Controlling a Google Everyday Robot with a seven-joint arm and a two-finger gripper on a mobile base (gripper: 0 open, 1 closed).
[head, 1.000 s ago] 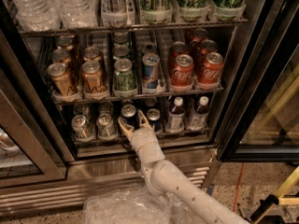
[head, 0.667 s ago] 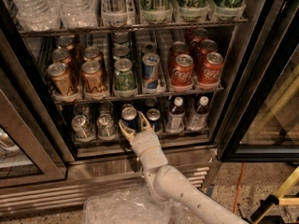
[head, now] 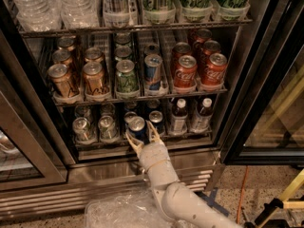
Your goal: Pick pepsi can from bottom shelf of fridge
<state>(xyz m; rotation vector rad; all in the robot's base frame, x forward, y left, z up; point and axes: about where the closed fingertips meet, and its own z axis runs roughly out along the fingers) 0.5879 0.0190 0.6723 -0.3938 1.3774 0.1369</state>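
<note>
The fridge (head: 71,172) fills the frame, door open, its wire racks packed with drinks. On the bottom shelf (head: 102,146), at lower centre, the pepsi can (head: 137,123) is being drawn forward out of its lane. A second can like it (head: 156,119) is just to its right, and silver cans (head: 81,127) are to its left. The gripper (head: 140,136) reaches up from the bottom of the frame. Its jaws are apart, one on each side of the pepsi can. They hold it.
</note>
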